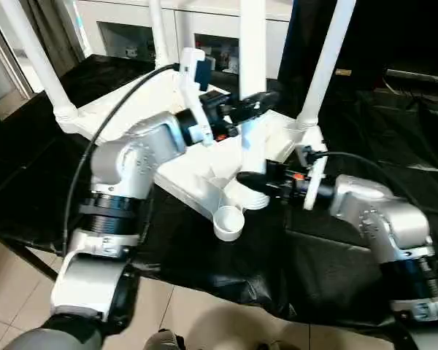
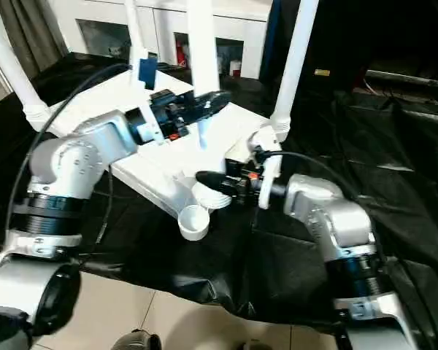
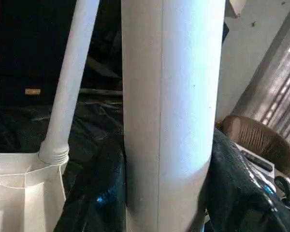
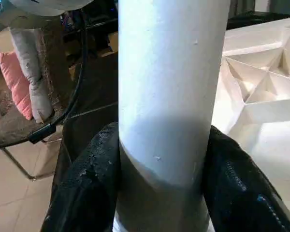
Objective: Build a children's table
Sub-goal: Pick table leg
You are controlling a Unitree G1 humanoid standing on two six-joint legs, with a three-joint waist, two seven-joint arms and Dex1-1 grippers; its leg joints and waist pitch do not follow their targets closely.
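Upturned table top (image 1: 182,171) on black cloth (image 1: 204,248); fourth leg (image 1: 252,44) clamped by left gripper (image 1: 250,104) and right gripper (image 1: 252,179), near front corner socket (image 1: 228,222)

Soft indoor light falls from above on my work, bleaching the white table top (image 1: 182,175) and the leg (image 3: 171,96) close before my left wrist camera, its surface nearly featureless. The black cloth (image 1: 328,270) swallows detail and shows faint sheen at its folds. A shadow darkens the leg's lower part at my right wrist. Both head views look slightly soft, the background hazy.
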